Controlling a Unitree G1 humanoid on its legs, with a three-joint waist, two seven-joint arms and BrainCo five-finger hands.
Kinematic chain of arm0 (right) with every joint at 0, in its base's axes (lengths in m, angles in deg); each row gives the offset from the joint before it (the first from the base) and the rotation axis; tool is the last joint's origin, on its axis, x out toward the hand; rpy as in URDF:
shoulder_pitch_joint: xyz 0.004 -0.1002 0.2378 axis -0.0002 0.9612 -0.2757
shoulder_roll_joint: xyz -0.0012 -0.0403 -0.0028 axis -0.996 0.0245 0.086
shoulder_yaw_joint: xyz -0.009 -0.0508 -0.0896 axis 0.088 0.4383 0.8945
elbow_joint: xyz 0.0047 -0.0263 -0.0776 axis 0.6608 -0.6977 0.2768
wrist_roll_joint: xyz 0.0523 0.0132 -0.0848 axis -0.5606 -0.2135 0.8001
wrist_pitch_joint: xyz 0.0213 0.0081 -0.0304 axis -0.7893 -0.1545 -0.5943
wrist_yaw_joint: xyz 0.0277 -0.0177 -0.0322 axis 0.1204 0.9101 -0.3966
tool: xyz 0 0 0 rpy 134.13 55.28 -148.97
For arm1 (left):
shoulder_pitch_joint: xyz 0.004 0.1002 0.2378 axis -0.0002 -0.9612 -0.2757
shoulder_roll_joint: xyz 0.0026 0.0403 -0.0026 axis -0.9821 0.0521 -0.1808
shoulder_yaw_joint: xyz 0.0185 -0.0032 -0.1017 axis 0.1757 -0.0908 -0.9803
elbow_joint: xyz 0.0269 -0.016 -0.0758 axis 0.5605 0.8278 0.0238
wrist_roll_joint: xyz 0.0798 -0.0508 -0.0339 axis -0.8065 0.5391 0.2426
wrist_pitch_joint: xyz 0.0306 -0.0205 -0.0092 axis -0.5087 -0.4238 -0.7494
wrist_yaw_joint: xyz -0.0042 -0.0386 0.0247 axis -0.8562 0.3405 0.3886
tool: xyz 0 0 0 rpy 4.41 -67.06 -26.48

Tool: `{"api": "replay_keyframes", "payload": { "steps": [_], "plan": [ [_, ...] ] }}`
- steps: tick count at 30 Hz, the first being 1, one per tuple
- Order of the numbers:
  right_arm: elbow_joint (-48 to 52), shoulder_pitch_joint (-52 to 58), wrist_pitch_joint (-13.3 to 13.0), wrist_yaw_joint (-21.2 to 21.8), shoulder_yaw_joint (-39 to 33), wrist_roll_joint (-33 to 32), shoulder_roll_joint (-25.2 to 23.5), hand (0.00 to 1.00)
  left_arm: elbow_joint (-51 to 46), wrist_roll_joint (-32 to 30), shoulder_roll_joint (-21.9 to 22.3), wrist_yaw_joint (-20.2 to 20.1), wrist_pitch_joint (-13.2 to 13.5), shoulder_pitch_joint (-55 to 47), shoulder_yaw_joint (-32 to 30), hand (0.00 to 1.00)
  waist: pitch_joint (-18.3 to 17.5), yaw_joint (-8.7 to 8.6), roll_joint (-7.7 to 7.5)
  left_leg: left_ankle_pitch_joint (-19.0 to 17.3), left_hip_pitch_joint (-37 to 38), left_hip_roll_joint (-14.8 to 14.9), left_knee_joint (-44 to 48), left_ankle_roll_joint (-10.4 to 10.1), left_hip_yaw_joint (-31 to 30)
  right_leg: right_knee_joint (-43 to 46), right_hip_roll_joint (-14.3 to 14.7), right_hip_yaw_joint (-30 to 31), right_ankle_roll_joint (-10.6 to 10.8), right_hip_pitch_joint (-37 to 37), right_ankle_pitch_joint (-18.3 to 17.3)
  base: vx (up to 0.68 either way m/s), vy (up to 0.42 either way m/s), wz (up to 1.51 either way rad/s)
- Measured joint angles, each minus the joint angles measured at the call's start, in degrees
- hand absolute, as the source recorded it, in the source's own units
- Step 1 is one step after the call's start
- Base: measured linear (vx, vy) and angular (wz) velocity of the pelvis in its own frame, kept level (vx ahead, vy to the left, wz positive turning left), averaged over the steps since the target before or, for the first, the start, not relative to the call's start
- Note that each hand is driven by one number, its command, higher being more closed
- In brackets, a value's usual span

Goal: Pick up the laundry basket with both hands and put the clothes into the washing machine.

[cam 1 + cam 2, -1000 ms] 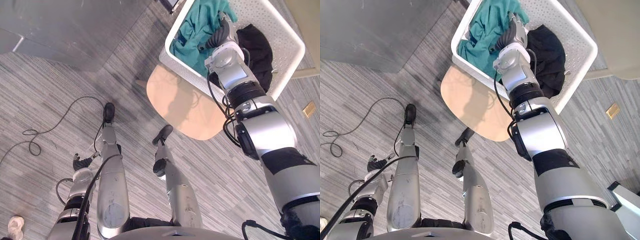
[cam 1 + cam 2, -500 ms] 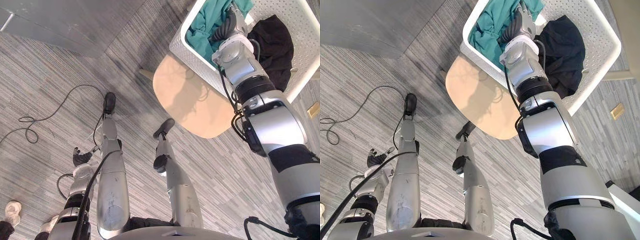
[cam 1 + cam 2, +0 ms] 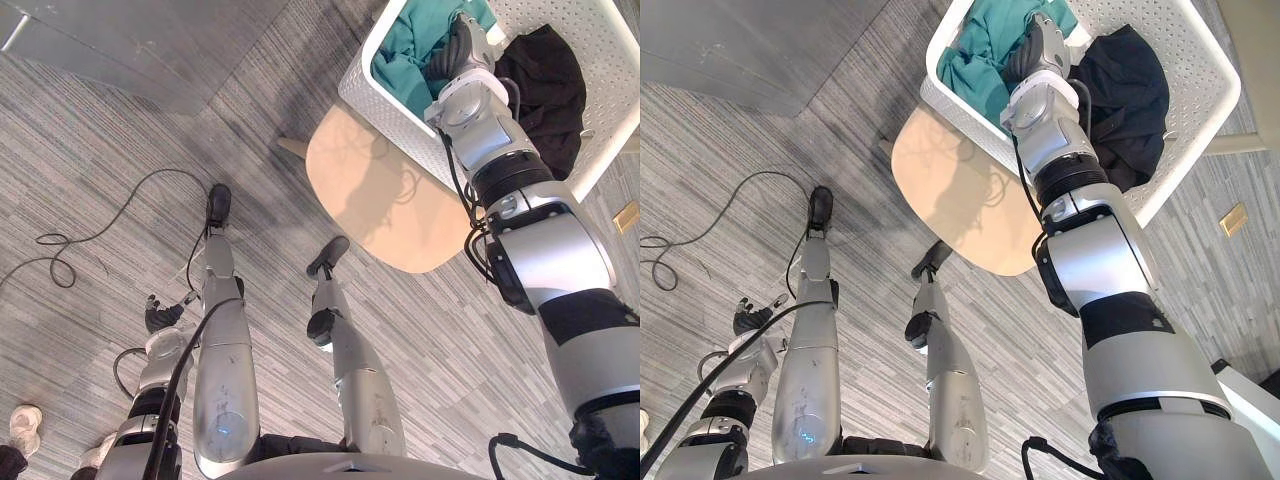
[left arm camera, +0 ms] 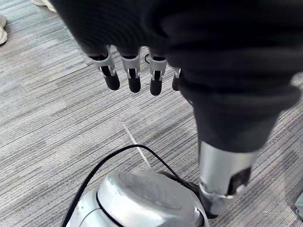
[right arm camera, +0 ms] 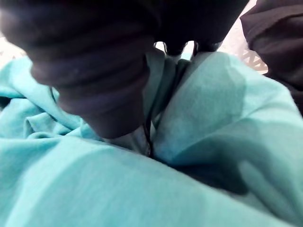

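Observation:
A white perforated laundry basket (image 3: 388, 108) stands on a round beige table (image 3: 380, 200). In it lie a teal cloth (image 3: 408, 48) on the left and a black cloth (image 3: 548, 88) on the right. My right hand (image 3: 462, 48) reaches down into the basket and rests on the teal cloth (image 5: 208, 123), which bunches up around it in the right wrist view. My left hand (image 3: 160, 315) hangs low at my left side, far from the basket, over the carpet. It is open, and its fingers (image 4: 133, 78) are straight and hold nothing.
Grey striped carpet covers the floor around the table. A smooth grey panel (image 3: 150, 40) lies at the upper left. A person's light shoe (image 3: 25, 425) shows at the lower left. A brass floor socket (image 3: 625, 217) sits at the right edge.
The whole picture has shifted, so the camera has moved. My right hand has sunk further into the teal cloth. My left hand has stayed where it was.

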Motion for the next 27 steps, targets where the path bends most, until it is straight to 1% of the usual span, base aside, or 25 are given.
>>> {"api": "replay_keyframes", "payload": {
  "steps": [4, 9, 14, 16, 17, 18, 20, 21, 22, 25, 26, 27],
  "plan": [
    [0.22, 0.13, -0.01, -0.41, -0.47, -1.55, -0.12, 1.00, -0.07, 0.58, 0.00, 0.02, 0.00, 0.00, -0.04, 0.00, 0.00, -0.07, 0.00, 0.00, 0.00, 0.00, 0.01, -0.01, 0.02, 0.00, 0.01, 0.00, 0.01, 0.00, 0.05, 0.03, 0.039, 0.00],
    [0.40, -0.10, -0.01, -1.49, -2.95, -4.24, -0.62, 1.00, 0.02, 1.17, 0.03, 0.02, 0.00, -0.01, -0.27, 0.00, -0.01, -0.10, -0.01, 0.01, 0.00, 0.09, 0.21, -0.01, 0.17, 0.00, 0.03, 0.16, 0.08, 0.03, 0.16, 0.03, 0.048, -0.01],
    [1.89, 0.00, 0.00, -1.59, -6.43, -11.10, -0.84, 1.00, 0.54, 1.50, 0.38, 0.02, -0.09, -0.01, -1.82, 0.00, -0.01, -0.41, -0.02, 0.12, 0.07, 0.52, 0.73, -0.23, 0.45, 0.01, 0.33, 0.47, 0.07, 0.11, 0.44, 0.03, 0.038, -0.05],
    [2.03, 0.00, -0.03, -2.03, -10.04, -16.13, -1.39, 1.00, 1.40, 2.17, 0.38, 0.01, -0.14, -0.01, -2.59, 0.00, -0.02, -0.65, -0.04, 0.24, 0.51, 0.93, 0.73, -0.41, 0.69, 0.01, 0.67, 1.07, 0.09, 0.31, 0.64, 0.03, 0.033, -0.07],
    [2.03, 0.06, -0.08, -2.46, -11.28, -17.57, -1.75, 1.00, 1.75, 2.26, 0.38, 0.00, -0.16, -0.01, -2.82, 0.00, -0.02, -0.68, -0.04, 0.24, 0.69, 1.06, 0.72, -0.42, 0.87, 0.01, 0.74, 1.38, 0.08, 0.37, 0.72, 0.03, 0.033, -0.14],
    [2.02, 0.26, -0.36, -3.53, -13.65, -21.08, -2.52, 1.00, 2.56, 2.60, 0.42, -0.01, -0.22, -0.01, -3.25, 0.00, -0.02, -0.66, -0.04, 0.25, 1.27, 1.33, 0.64, -0.43, 1.50, 0.01, 0.84, 2.05, 0.22, 0.54, 0.95, 0.03, 0.026, -0.17],
    [2.03, 1.04, -2.25, -5.40, -17.84, -29.14, -4.56, 1.00, 3.40, 5.88, 0.58, 0.01, -0.33, -0.01, -4.20, 0.00, -0.02, -1.06, -0.05, 0.40, 2.85, 1.71, 0.10, -0.64, 2.53, 0.01, 0.96, 3.03, 0.20, 1.23, 1.15, 0.02, 0.022, -0.18],
    [2.03, 1.30, -2.59, -5.67, -18.38, -30.60, -4.88, 1.00, 3.39, 6.69, 0.58, 0.01, -0.32, -0.01, -4.26, 0.00, -0.03, -1.21, -0.05, 0.45, 3.25, 1.81, -0.18, -0.70, 2.66, 0.01, 1.04, 3.14, 0.19, 1.45, 1.15, 0.01, 0.019, -0.11],
    [2.09, 1.77, -3.20, -6.24, -19.35, -33.68, -5.29, 1.00, 3.06, 8.12, 0.57, 0.00, -0.16, 0.00, -4.42, 0.00, -0.03, -1.41, -0.05, 0.44, 3.70, 2.05, -0.22, -0.69, 2.71, 0.00, 1.23, 3.22, 0.21, 1.83, 1.12, 0.00, 0.013, -0.03],
    [2.32, 2.38, -4.25, -6.62, -21.81, -38.24, -5.59, 1.00, 2.16, 9.22, 0.61, -0.02, -0.08, 0.01, -4.55, 0.00, -0.05, -1.53, -0.09, 0.56, 4.46, 2.33, -0.78, -0.63, 2.70, 0.00, 1.46, 3.28, 0.23, 2.28, 1.10, 0.00, 0.013, 0.00],
    [3.33, 2.49, -4.90, -7.10, -22.71, -40.55, -5.64, 1.00, 1.91, 9.65, 0.62, -0.02, -0.08, 0.02, -4.51, 0.00, -0.05, -1.74, -0.09, 1.01, 4.73, 2.33, -1.46, -0.64, 2.73, 0.00, 1.49, 3.30, 0.22, 2.28, 1.11, 0.01, 0.046, 0.03],
    [4.75, 2.86, -6.11, -7.84, -23.24, -43.36, -5.73, 1.00, 1.69, 10.23, 0.63, 0.00, -0.07, 0.02, -4.42, 0.00, -0.06, -1.92, -0.10, 1.53, 5.05, 2.33, -2.23, -0.72, 2.72, 0.00, 1.50, 3.22, 0.20, 2.29, 1.13, 0.02, 0.060, 0.04]
  ]
}}
